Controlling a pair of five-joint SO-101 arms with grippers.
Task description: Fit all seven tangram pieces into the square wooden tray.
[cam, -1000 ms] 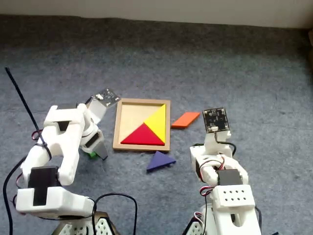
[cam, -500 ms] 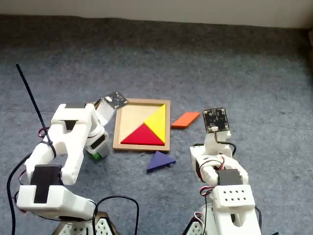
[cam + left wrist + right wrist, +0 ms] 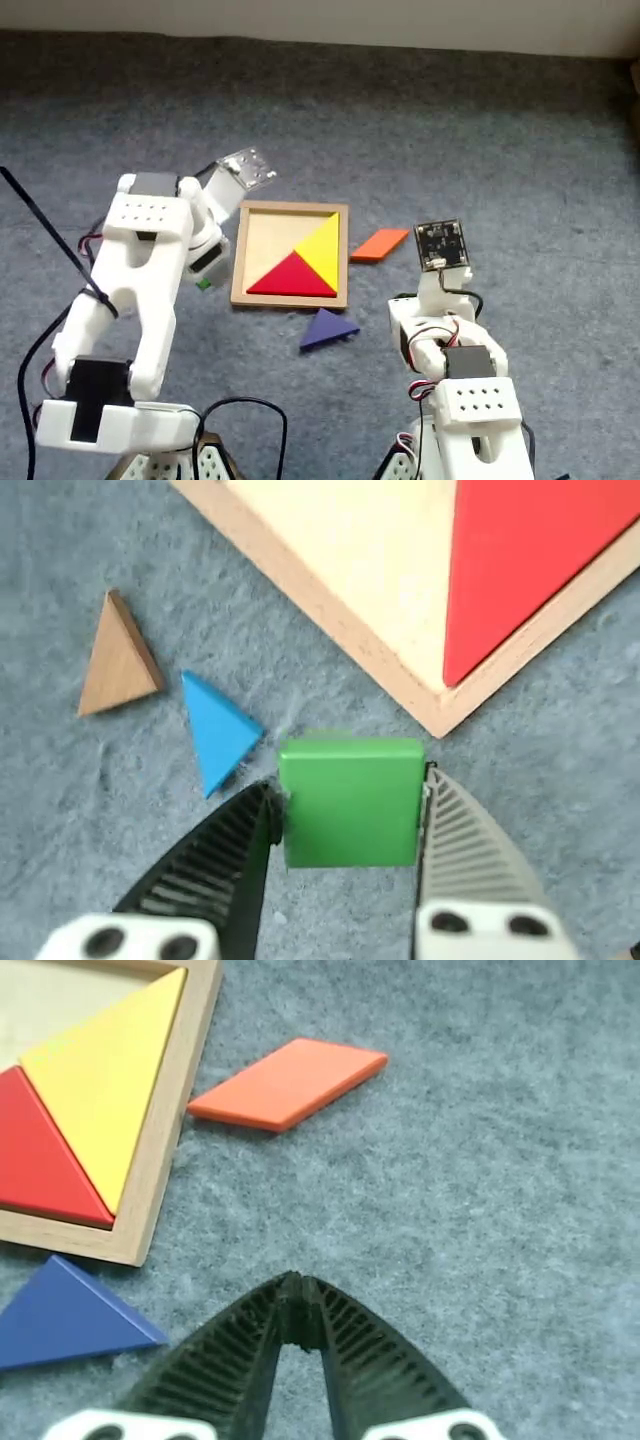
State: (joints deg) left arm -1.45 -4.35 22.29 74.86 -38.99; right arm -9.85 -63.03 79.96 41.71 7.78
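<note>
High view: the square wooden tray (image 3: 240,256) sits mid-table on the grey carpet (image 3: 500,130), with a red triangle (image 3: 293,276) and a yellow triangle (image 3: 322,247) already in it along its near and right sides, touching along one edge. An orange parallelogram (image 3: 380,243) lies just right of the tray, and a dark blue triangle (image 3: 327,330) is just near of its near edge. The left arm (image 3: 140,270) is bent over the spot left of the tray, and a bit of green square (image 3: 204,284) peeks out under it.

Left wrist view: the left gripper (image 3: 348,785) is clamped on the green square, one finger on each side, right off the tray's near-left corner. A light blue triangle (image 3: 218,730) and a plain wood triangle (image 3: 118,660) lie on the carpet close by, apart from each other.

Right wrist view: the right gripper (image 3: 298,1310) has its fingers pressed together on nothing, over bare carpet to the right of the dark blue triangle and near of the orange parallelogram.
</note>
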